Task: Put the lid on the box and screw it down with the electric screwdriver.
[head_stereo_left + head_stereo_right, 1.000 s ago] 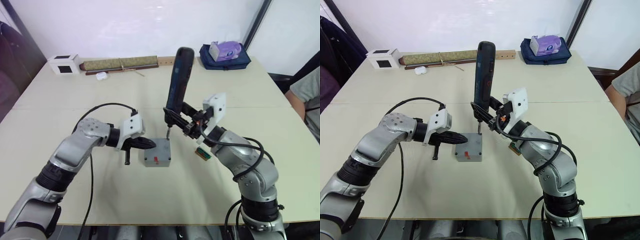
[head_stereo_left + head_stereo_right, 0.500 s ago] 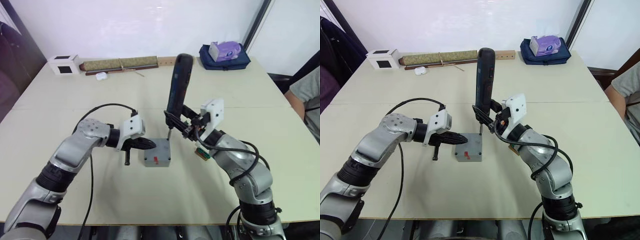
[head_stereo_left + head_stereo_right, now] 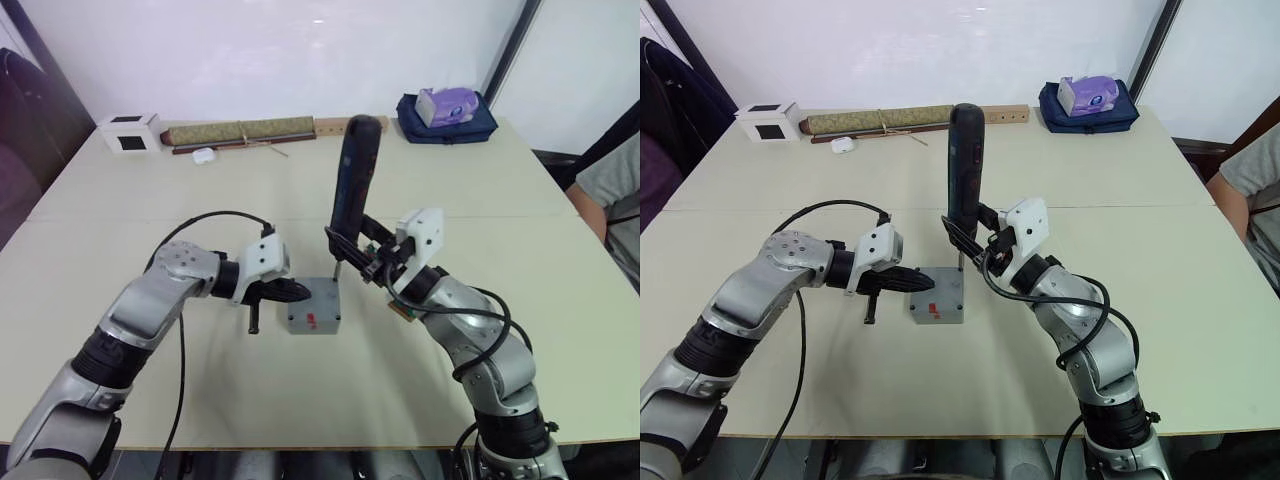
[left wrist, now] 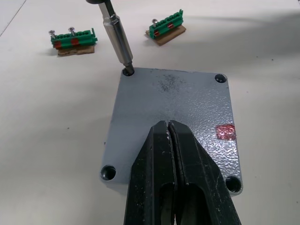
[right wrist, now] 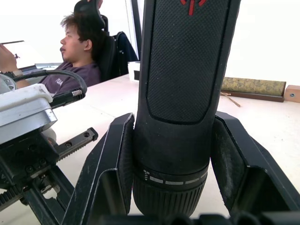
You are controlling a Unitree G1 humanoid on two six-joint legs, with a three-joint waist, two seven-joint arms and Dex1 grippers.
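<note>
Grey lid (image 3: 314, 306) sits on the box (image 3: 316, 322) mid-surface (image 3: 250, 390) in the head views; the right tool (image 3: 347, 250), at the box's 2 o'clock, clamps the upright screwdriver (image 3: 354, 175). Left wrist view: the left tool (image 4: 169, 129), its fingers pressed together and holding nothing, rests on the lid while the bit (image 4: 119, 44) stands in a corner screw hole. Right wrist view: both fingers (image 5: 115, 164) grip the screwdriver's black barrel

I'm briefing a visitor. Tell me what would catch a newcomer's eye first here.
The tall black screwdriver stands almost upright mid-table, clamped in the right gripper, its bit in a corner screw hole of the lid. The left gripper, fingers shut, presses on the grey lid, which sits on the box. Two green screw holders lie to the right of it.
</note>
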